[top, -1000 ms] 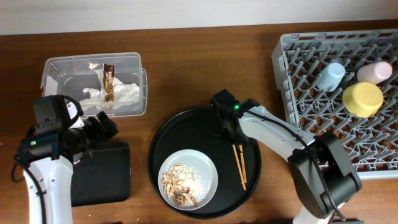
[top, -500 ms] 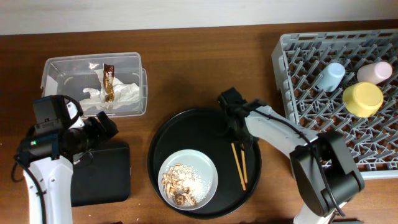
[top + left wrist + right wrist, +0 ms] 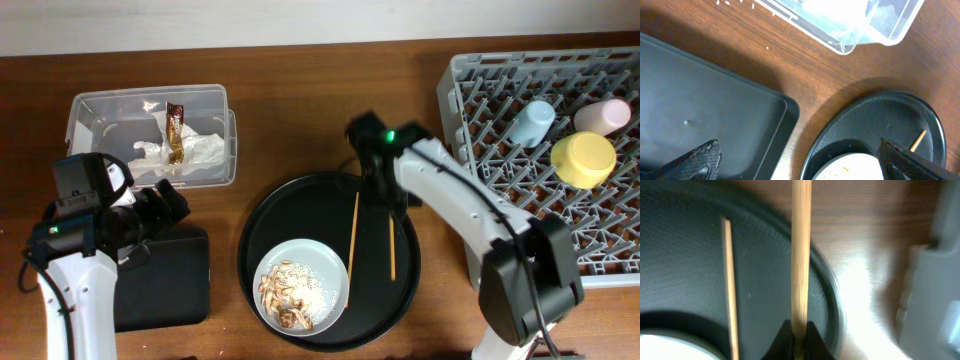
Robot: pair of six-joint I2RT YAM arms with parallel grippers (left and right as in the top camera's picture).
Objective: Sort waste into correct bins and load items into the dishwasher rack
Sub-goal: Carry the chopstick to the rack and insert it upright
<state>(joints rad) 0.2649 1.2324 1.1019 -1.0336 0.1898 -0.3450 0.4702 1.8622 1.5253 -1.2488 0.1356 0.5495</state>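
Observation:
My right gripper (image 3: 386,195) (image 3: 800,335) is shut on one wooden chopstick (image 3: 391,250) (image 3: 801,255) near the far right rim of the round black tray (image 3: 290,210). The second chopstick (image 3: 352,240) (image 3: 729,280) lies on that tray beside the grey plate (image 3: 318,262), which holds food scraps (image 3: 285,300). The clear tub (image 3: 150,97) holds white tissue (image 3: 195,150) and the wrapper (image 3: 175,135). My left gripper (image 3: 170,205) (image 3: 800,165) is open and empty above the shallow black tray (image 3: 165,285) (image 3: 700,90).
The grey rack (image 3: 500,120) at the right holds a blue cup (image 3: 532,122), a pink cup (image 3: 603,116) and a yellow bowl (image 3: 583,158). The left wrist view shows the tub's corner (image 3: 850,25) and the round tray's edge (image 3: 890,115).
My right gripper has shifted right and back with one chopstick in it. The two chopsticks have come apart; the other now lies farther left by the plate. The left arm has not moved.

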